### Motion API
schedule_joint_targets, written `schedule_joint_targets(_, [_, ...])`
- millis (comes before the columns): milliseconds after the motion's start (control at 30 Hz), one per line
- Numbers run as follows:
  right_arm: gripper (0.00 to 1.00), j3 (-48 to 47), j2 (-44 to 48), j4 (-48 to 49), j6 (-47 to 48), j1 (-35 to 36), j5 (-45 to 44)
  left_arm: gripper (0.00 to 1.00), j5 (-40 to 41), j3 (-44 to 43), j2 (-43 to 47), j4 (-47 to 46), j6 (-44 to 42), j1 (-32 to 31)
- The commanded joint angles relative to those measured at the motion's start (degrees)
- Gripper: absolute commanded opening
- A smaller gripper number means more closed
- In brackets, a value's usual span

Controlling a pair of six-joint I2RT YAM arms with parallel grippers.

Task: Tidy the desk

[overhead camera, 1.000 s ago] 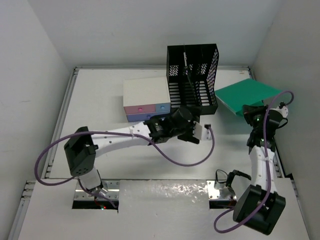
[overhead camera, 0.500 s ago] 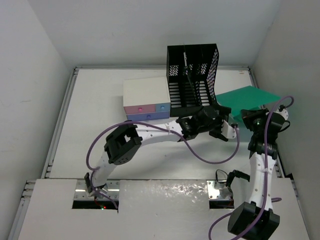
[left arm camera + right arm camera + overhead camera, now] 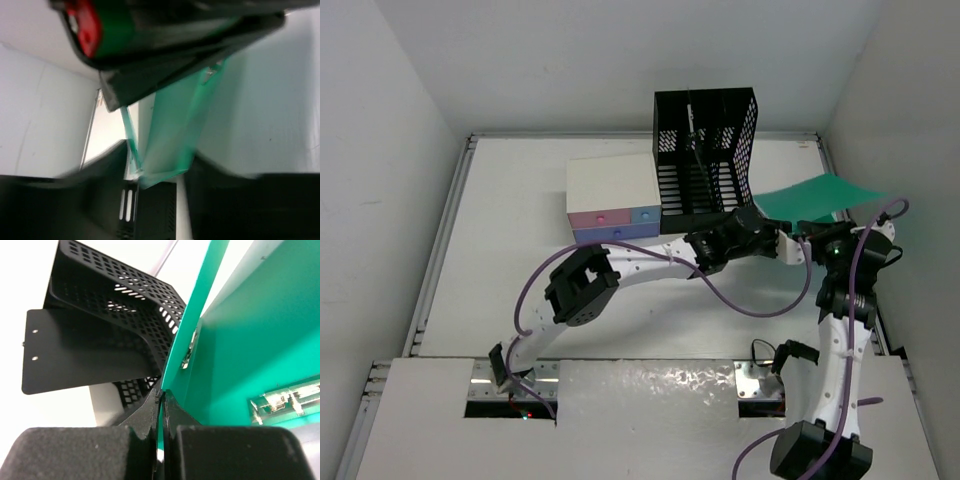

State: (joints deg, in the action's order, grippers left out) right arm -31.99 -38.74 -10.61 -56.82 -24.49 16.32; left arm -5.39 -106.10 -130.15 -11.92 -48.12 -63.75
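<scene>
The desk (image 3: 510, 220) is a white tabletop. A green folder (image 3: 830, 190) hangs tilted above its right side. My right gripper (image 3: 820, 237) is shut on the folder's thin near edge (image 3: 200, 305), its fingers (image 3: 145, 412) pinching it from both sides. My left arm reaches across to the folder's near left corner, where my left gripper (image 3: 788, 246) sits. In the blurred left wrist view, the folder's corner (image 3: 167, 165) lies between the two dark fingers (image 3: 75, 200). Whether they press on it does not show.
A black mesh file rack (image 3: 705, 150) stands at the back, just left of the folder (image 3: 115, 315). A white box with pink and blue drawers (image 3: 613, 200) sits beside it. The side wall is close on the right. Purple cables hang from both arms.
My left arm swung right from in front of the rack to the folder's corner, and its jaws narrowed. My right gripper moved the tilted folder a little.
</scene>
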Motion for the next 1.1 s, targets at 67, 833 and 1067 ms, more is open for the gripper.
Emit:
schedule_joint_targets(67, [0.00, -1.4, 1.9, 3.2, -2.6, 0.2, 2.2, 0.02, -3.1, -4.3, -1.2, 1.5, 8.2, 0.8])
schedule_joint_targets(833, [0.80, -44.8, 0.7, -30.7, 46.3, 0.2, -0.7, 0.00, -7.5, -25.1, 7.4, 23.3, 71.8, 13.1])
schedule_joint_targets(1067, [0.77, -25.3, 9.9, -15.7, 49.4, 0.1, 16.3, 0.00, -14.4, -25.8, 12.6, 19.3, 87.5, 18.4])
